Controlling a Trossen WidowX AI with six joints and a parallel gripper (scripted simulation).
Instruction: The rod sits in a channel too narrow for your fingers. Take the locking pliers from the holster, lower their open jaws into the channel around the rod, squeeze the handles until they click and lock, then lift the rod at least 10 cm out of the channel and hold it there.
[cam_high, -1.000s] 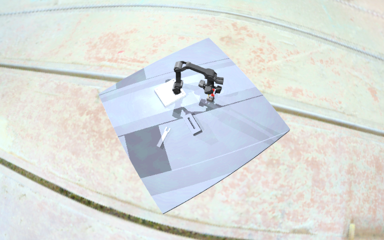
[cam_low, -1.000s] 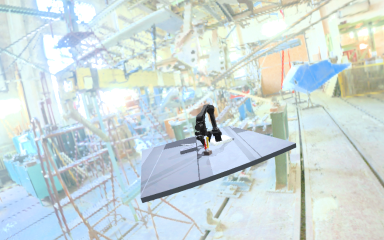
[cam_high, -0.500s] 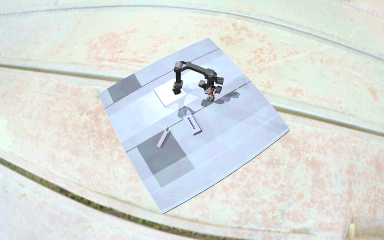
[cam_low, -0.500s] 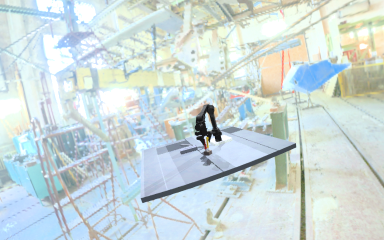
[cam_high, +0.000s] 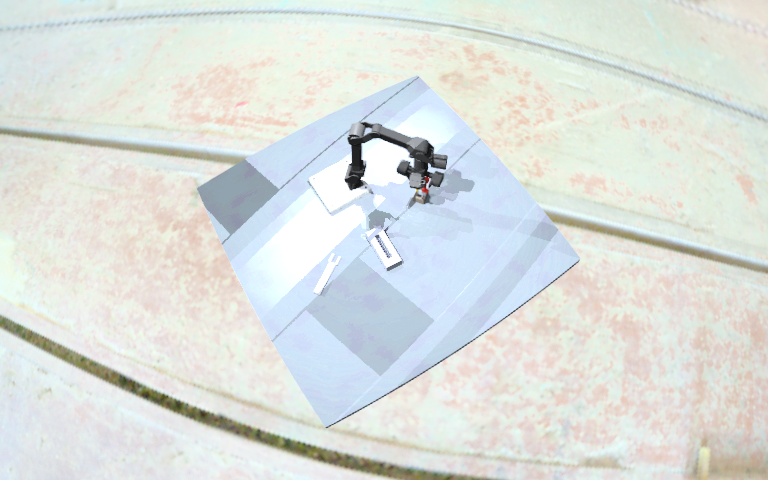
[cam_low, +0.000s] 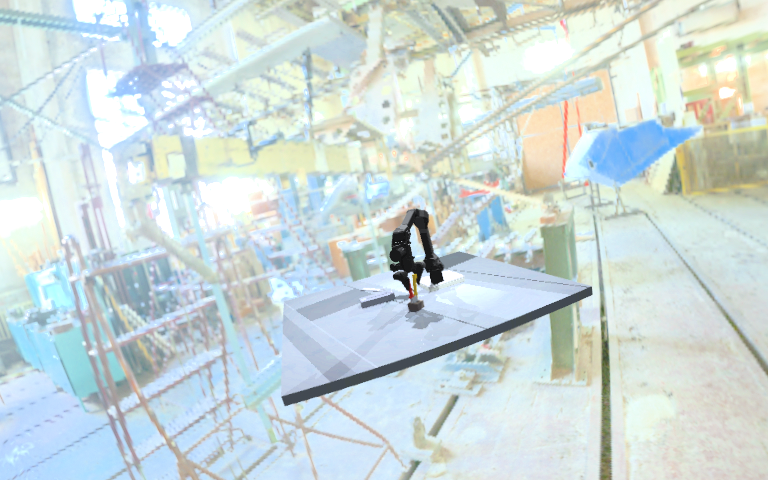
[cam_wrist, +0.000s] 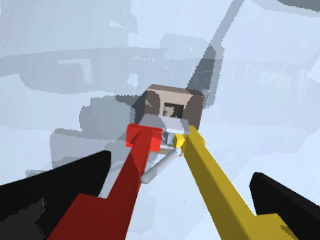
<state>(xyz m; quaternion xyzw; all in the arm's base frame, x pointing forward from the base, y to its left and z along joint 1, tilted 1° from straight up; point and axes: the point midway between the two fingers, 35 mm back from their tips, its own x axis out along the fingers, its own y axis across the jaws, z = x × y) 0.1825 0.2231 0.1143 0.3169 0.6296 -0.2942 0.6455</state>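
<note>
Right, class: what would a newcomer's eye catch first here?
The red handle and yellow handle of the pliers, rising between the open gripper's black fingers. Next, the dark arm arching over the pale tabletop, its gripper above the small brown holster.
</note>
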